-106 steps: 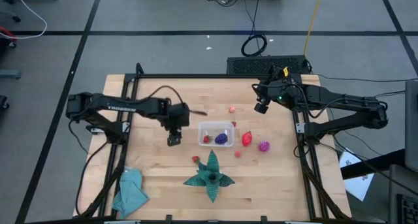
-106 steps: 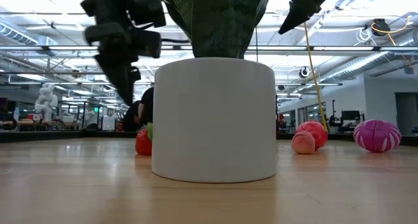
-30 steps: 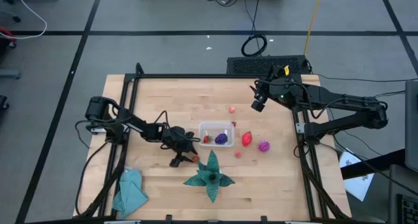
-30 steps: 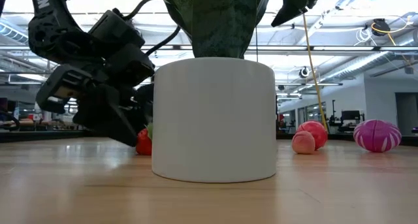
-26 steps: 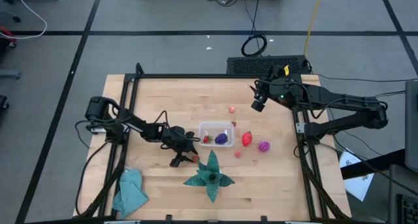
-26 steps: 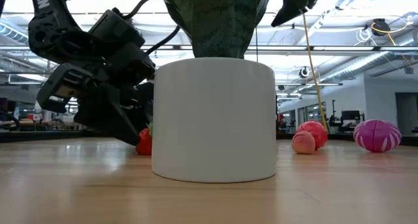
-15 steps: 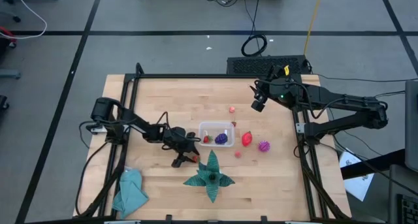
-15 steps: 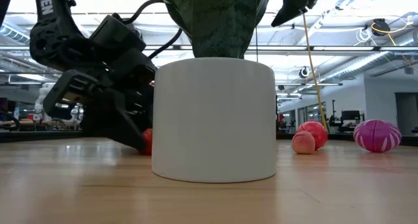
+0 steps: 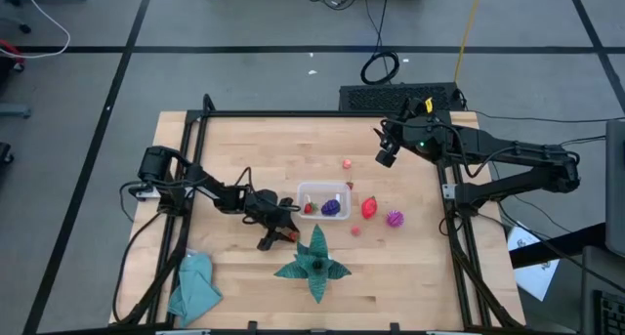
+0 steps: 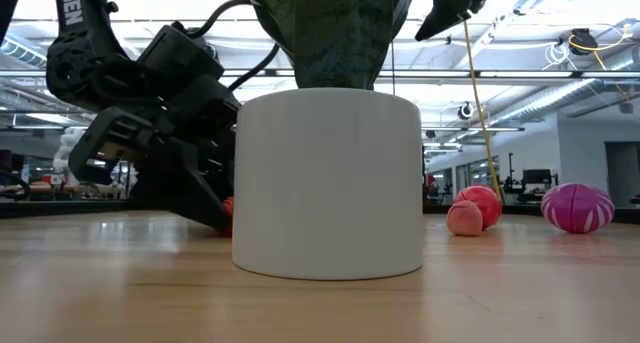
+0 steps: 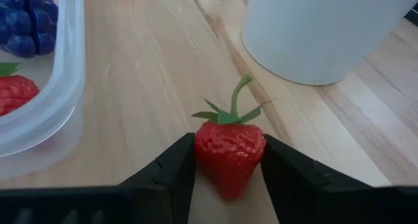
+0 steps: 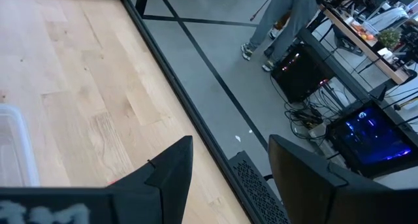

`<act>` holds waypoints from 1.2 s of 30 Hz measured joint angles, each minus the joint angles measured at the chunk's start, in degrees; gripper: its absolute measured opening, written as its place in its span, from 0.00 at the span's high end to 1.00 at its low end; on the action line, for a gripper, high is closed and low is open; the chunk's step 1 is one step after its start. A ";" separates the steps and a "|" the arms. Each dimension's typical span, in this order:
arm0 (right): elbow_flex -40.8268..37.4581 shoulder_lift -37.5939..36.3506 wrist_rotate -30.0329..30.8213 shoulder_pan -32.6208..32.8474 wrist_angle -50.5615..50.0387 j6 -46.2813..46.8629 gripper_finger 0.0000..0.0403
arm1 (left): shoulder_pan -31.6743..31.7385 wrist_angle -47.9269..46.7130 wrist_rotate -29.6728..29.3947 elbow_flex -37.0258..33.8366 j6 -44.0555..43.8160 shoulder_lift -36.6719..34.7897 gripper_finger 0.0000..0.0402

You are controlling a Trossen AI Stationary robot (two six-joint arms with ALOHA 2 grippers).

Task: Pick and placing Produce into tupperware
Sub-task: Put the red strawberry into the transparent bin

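Beside the white pot (image 11: 326,28) | left gripper (image 11: 228,168) clamped on strawberry (image 11: 230,151) just outside tupperware (image 11: 46,100) | low view: pot hides most of fruit | right gripper (image 12: 228,165) raised, fingers apart

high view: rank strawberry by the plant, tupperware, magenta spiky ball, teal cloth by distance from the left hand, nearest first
1. Strawberry, held in the shut left hand.
2. Tupperware, just beyond it, toward the table's middle.
3. Teal cloth, near-left corner.
4. Magenta spiky ball, on the right side past the tupperware. Items 3 and 4 are close to call.
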 joint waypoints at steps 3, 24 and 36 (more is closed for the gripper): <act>0.00 -0.02 0.00 0.00 -0.01 0.02 0.52 | -0.02 0.02 0.18 0.00 -0.02 0.00 0.65; 0.00 0.01 0.00 0.00 -0.13 1.11 0.52 | -0.07 -1.01 -0.31 -0.08 -0.25 -1.17 0.66; 0.00 0.00 0.00 0.00 -0.15 1.11 0.52 | 1.51 -14.65 -1.10 -0.11 2.70 -11.93 0.63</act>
